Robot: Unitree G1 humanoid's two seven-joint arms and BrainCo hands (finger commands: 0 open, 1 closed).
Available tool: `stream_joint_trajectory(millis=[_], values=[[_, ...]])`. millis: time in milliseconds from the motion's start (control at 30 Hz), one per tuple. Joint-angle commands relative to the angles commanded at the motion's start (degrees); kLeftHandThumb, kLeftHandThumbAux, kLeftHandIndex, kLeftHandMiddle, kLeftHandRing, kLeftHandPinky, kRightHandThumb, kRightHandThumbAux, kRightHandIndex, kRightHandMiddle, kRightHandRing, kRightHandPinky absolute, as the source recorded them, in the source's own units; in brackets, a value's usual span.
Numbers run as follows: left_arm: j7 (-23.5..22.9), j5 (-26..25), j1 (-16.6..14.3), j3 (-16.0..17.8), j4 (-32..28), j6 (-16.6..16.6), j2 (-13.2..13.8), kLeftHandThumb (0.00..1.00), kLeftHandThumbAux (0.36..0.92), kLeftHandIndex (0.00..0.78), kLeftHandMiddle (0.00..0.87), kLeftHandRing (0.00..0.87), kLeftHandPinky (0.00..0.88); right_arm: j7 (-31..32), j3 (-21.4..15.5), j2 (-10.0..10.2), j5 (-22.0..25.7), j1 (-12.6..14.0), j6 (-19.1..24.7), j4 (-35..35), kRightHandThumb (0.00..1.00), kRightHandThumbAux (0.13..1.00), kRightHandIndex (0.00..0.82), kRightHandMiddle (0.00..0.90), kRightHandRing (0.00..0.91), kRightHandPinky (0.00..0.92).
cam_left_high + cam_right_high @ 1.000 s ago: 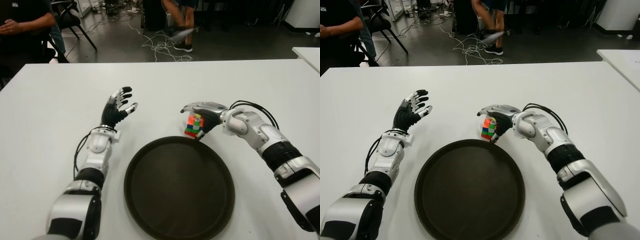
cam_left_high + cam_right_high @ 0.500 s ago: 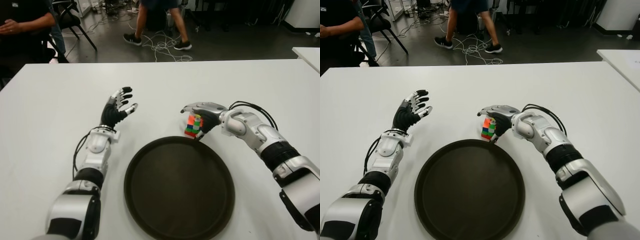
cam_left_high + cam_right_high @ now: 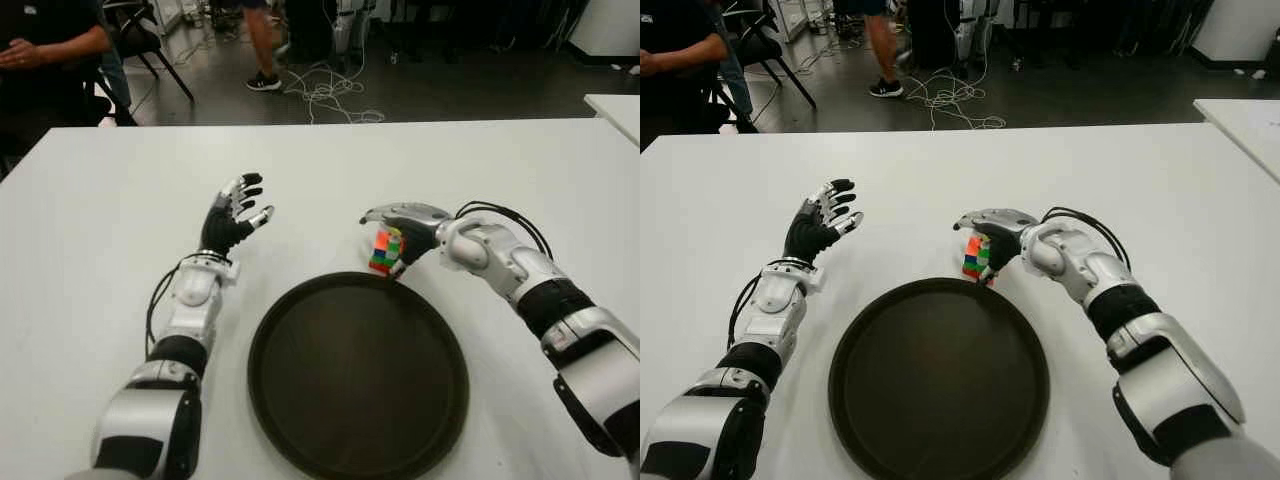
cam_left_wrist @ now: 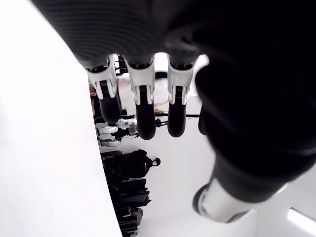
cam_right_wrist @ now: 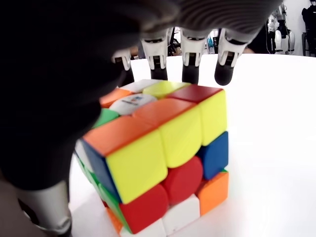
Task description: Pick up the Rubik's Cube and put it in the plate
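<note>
The Rubik's Cube (image 3: 386, 250) stands on the white table (image 3: 120, 200), just beyond the far rim of the round dark plate (image 3: 262, 372). My right hand (image 3: 383, 242) arches over it, fingers stretched across its top and thumb low on the side toward the plate. In the right wrist view the cube (image 5: 158, 158) rests on the table, with straight fingertips (image 5: 190, 59) reaching past its far edge and not curled on it. My left hand (image 3: 238, 210) shows to the left of the plate, fingers (image 4: 143, 98) spread, holding nothing.
A seated person (image 3: 45, 50) and a chair are beyond the table's far left corner. Cables (image 3: 320, 95) lie on the floor behind, where someone's legs (image 3: 262, 40) pass. Another white table (image 3: 615, 105) shows at the right edge.
The cube stays where it was. My right forearm has shifted slightly left while the hand stays over the cube. The walking person behind has moved left.
</note>
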Motion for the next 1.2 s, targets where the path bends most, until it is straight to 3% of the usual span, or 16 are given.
stream_joint_trajectory(millis=[500, 1200], values=[[-0.8, -0.3, 0.0, 0.3, 0.3, -0.6, 0.0, 0.000, 0.828, 0.213, 0.187, 0.150, 0.124, -2.1, 0.9, 0.2, -0.2, -1.0, -1.0, 2.6, 0.000, 0.755, 0.064, 0.090, 0.105, 0.099], [-0.7, -0.1, -0.1, 0.2, 0.5, -0.6, 0.1, 0.000, 0.817, 0.195, 0.182, 0.157, 0.139, -4.0, 0.3, -1.3, 0.1, -1.3, -1.4, 0.8, 0.000, 0.739, 0.083, 0.108, 0.124, 0.124]])
